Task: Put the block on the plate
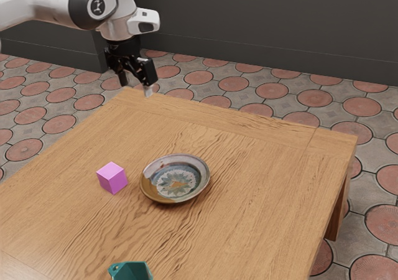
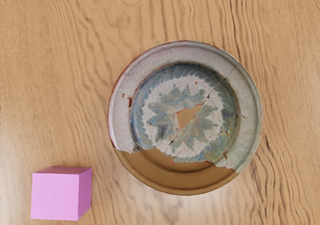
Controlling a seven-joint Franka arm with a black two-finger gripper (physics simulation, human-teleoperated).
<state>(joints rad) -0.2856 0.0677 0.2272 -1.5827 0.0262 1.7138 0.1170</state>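
- A pink block (image 1: 112, 178) sits beside the plate (image 1: 207, 172), toward the table's (image 1: 261, 230) edge at the exterior view's left; likely light, rigid, best gripped by opposite sides.
- Beyond, the claw (image 1: 136, 88) hangs toward a far corner, fingers apart.

The counter (image 1: 267, 186) looks like wood, its grain running in dark, wavy lines under a low satin sheen. The plate (image 2: 185, 117) looks like glazed ceramic, softly glossy on its pale, cracked part, plain and smooth on its brown part. The block (image 2: 55, 196) is smooth and matt, like plastic. The arm's shell (image 1: 37, 5) resembles smooth plastic; the fingers (image 1: 148, 73) are black with glossy highlights. The floor (image 1: 233, 84) looks like matt stone or clay tile.
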